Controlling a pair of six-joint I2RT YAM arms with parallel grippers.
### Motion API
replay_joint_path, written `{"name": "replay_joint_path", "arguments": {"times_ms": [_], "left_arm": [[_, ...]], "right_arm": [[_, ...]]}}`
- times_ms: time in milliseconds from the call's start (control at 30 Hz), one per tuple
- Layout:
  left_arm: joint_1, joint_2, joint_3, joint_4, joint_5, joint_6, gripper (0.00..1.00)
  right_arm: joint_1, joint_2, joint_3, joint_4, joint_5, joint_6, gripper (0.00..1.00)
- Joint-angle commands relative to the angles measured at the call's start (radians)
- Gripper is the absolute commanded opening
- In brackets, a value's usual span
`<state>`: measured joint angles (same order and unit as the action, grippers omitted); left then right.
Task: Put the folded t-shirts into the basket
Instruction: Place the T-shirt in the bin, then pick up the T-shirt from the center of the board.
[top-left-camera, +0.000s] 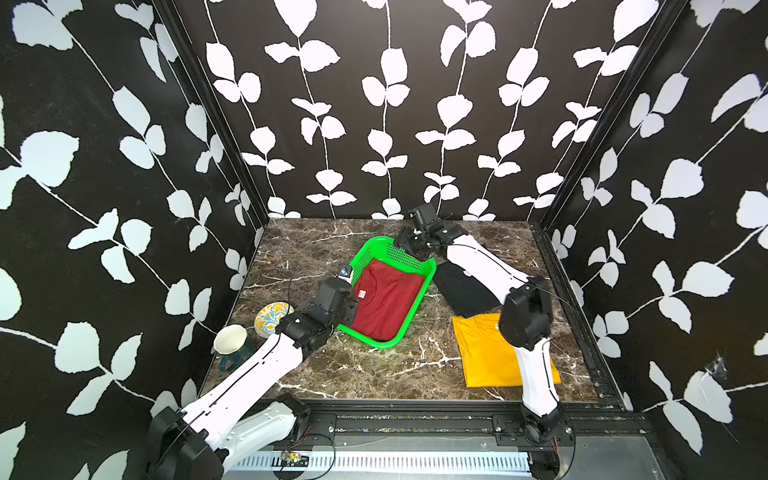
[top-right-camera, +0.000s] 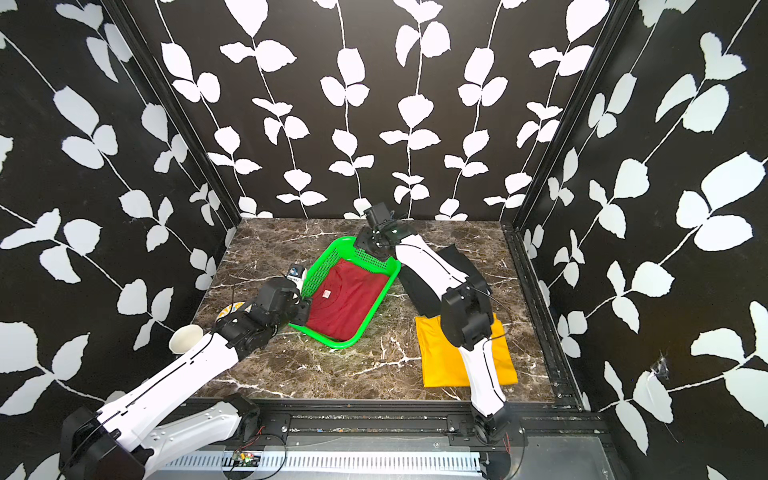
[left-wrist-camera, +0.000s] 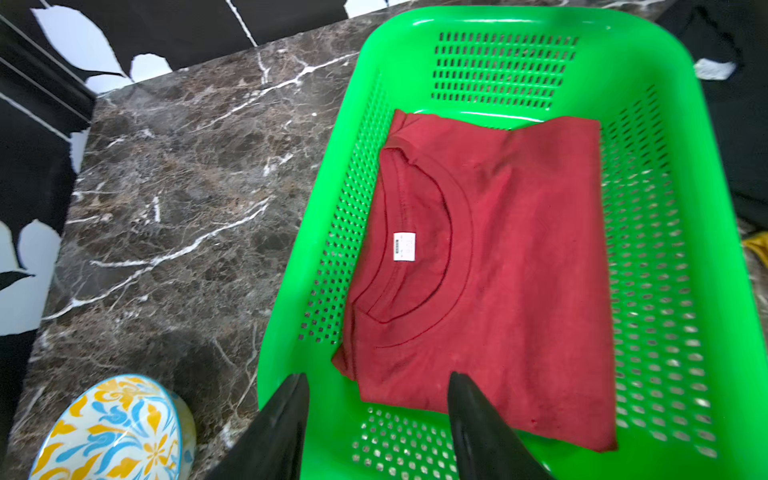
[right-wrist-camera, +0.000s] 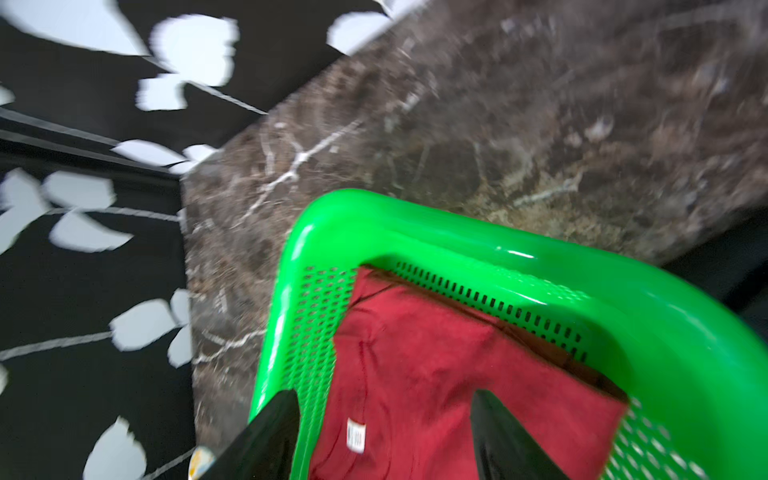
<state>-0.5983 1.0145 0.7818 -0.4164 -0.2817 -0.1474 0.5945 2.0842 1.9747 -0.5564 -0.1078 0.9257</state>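
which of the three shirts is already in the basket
The red shirt: it lies flat inside the green basket. The black shirt and the yellow shirt both lie on the table beside the basket.

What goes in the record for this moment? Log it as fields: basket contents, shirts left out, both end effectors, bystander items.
basket: bright green perforated plastic basket, on the marble table
in basket: folded red cloth t-shirt, lying flat, white label up
still on table: folded black cloth t-shirt; folded yellow cloth t-shirt
left end effector: open, over the red shirt's edge, holding nothing
right end effector: open, above the basket, holding nothing
bystanders: patterned yellow-blue bowl; white-lined dark cup
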Motion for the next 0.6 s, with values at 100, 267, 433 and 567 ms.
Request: {"name": "replay_joint_path", "arguments": {"times_ms": [100, 267, 433, 567], "left_arm": [[-0.037, 0.036, 0.01, 0.126, 0.274, 0.024, 0.53], [-0.249, 0.145, 0.065, 0.183, 0.209, 0.113, 0.54], [-0.38, 0.313, 0.147, 0.175, 0.141, 0.164, 0.54], [-0.446, 0.408, 0.211, 0.156, 0.109, 0.195, 0.54]], "right_arm": [[-0.061, -0.209, -0.241, -0.049, 0.055, -0.151, 0.68], [-0.109, -0.414, -0.547, -0.068, 0.14, -0.152, 0.67], [-0.145, -0.549, -0.796, -0.142, 0.163, -0.158, 0.65], [-0.158, -0.592, -0.961, -0.147, 0.151, -0.16, 0.59]]}}
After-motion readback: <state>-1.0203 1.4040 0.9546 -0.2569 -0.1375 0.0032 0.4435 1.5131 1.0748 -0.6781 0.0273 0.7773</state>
